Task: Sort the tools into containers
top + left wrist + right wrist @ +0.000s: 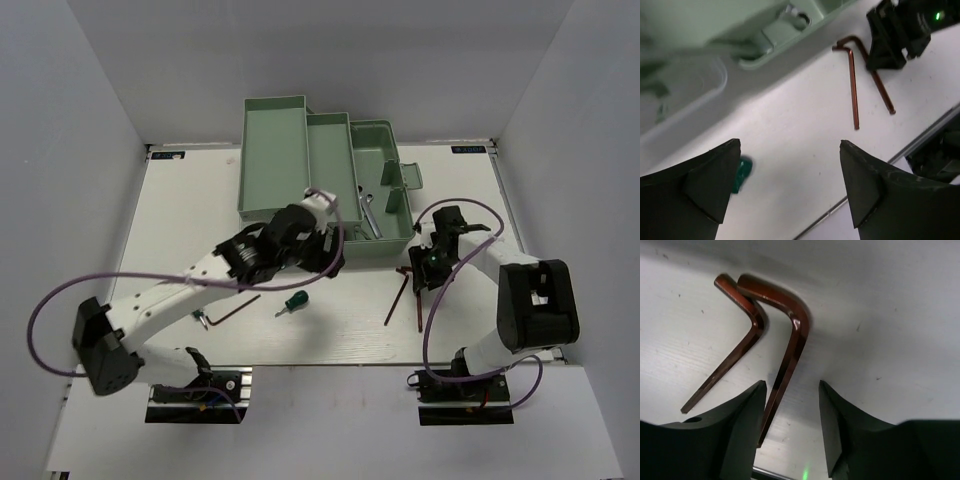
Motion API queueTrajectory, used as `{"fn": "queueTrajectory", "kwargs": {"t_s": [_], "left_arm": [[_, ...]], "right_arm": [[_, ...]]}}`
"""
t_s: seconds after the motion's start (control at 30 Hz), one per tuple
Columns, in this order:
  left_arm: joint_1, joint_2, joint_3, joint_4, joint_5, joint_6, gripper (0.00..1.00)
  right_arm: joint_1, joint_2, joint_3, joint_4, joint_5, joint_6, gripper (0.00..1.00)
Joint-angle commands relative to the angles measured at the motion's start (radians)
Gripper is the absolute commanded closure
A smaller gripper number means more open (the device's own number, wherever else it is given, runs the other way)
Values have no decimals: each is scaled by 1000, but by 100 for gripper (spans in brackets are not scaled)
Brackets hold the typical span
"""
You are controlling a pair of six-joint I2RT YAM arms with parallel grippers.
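Right pincer sits half-open straddling the long shaft of the hex key lying on the table, shaft running lengthwise through the gap, second hex key just beside.

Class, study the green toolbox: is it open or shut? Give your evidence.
Open. The toolbox has its trays stepped out sideways with their insides exposed, and a silver wrench lies visible inside one compartment.
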Motion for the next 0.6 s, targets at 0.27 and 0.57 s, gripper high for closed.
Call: {"fn": "queueTrajectory", "kwargs": {"t_s": [0.27,0.57], "left_arm": [[-119,-43,-278,116,1,-112,10],[-260,238,-123,148,-97,-112,10]], "right_arm": [[62,24,-41,7,222,54,100],[23,-261,12,-183,27,-94,100]]}}
